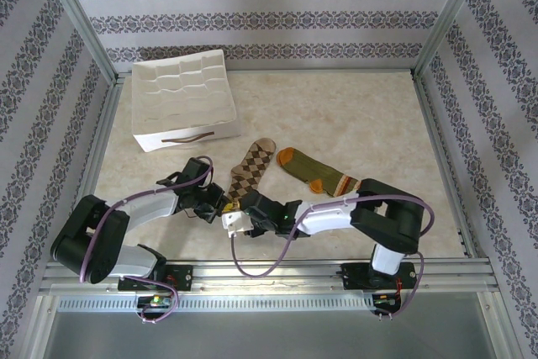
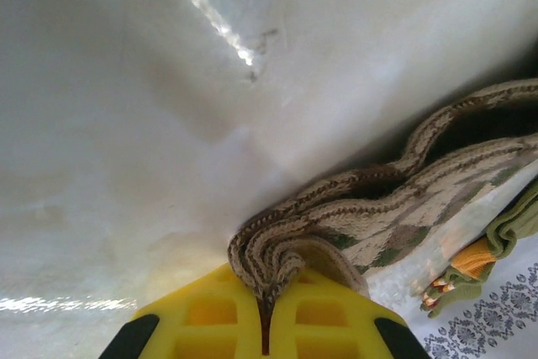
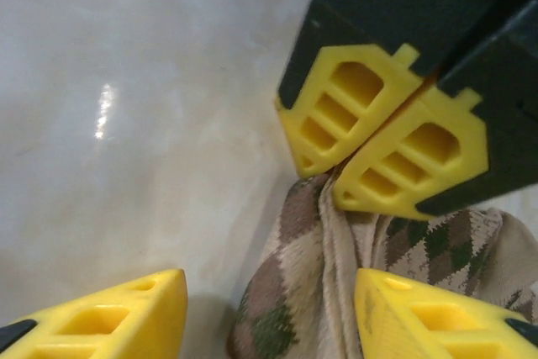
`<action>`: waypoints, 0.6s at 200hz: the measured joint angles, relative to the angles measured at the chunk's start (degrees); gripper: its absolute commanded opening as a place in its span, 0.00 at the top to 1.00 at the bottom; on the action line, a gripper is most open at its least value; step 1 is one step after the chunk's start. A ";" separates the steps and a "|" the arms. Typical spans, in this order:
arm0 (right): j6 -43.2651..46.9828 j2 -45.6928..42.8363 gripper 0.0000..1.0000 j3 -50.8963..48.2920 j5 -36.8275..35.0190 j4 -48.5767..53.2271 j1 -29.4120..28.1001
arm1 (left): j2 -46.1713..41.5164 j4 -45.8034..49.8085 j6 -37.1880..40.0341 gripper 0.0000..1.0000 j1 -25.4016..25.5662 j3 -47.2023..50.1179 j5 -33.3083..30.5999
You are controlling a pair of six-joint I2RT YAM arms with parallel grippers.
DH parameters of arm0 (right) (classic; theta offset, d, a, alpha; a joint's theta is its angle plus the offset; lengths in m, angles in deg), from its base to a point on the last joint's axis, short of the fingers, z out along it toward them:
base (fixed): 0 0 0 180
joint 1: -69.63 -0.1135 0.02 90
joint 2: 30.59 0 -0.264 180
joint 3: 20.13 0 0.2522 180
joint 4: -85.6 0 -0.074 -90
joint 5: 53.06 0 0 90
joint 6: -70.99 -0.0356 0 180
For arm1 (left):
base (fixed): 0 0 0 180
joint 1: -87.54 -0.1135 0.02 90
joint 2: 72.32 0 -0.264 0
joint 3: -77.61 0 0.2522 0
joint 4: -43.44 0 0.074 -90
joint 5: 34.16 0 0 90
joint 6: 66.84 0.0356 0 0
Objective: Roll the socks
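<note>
Jaws of the left gripper (image 2: pixel 265 296) are seen pressed together on the near end of the argyle sock (image 1: pixel 254 167), with a bunched fold of ribbed fabric pinched between them. Those of the right gripper (image 3: pixel 269 313) are held well apart and nothing is gripped. The same sock end lies between and just beyond its fingers, directly below the left gripper's closed tips.

Both grippers are thus met at that near end, and the right one is placed just to the right of the left. From the jaws the argyle sock is laid out on the table (image 1: pixel 361 115) away from the arms, its long axis running toward the back and slightly to the right, with the toe pointed away at the far end. A roll is judged to have to travel along that axis, from the pinched end toward the toe.

The green sock (image 1: pixel 318 174) is found beside it on the right, apart from it along most of its length. Its orange toe is turned toward the argyle sock and its striped cuff toward the right arm, so its long axis slants from far-left to near-right. The right arm is the nearer to it.
</note>
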State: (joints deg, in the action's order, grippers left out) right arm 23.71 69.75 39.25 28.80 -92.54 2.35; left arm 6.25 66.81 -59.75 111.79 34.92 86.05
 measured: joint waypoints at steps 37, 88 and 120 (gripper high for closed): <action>-0.13 3.76 0.82 2.80 -3.06 -1.11 0.28 | 0.13 0.90 0.98 0.97 -0.39 -0.48 0.07; -5.03 4.35 1.00 3.74 0.20 -1.03 1.97 | -1.16 3.65 2.34 0.71 -2.01 -1.16 -0.46; -9.79 3.69 1.00 4.26 4.96 1.16 4.63 | -5.90 9.01 2.14 0.46 -4.72 -1.22 -1.92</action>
State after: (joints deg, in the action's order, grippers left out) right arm 13.92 73.44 43.52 33.76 -91.38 6.98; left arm 0.35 75.81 -57.61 107.07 33.70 84.13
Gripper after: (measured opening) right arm 0.043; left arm 0.488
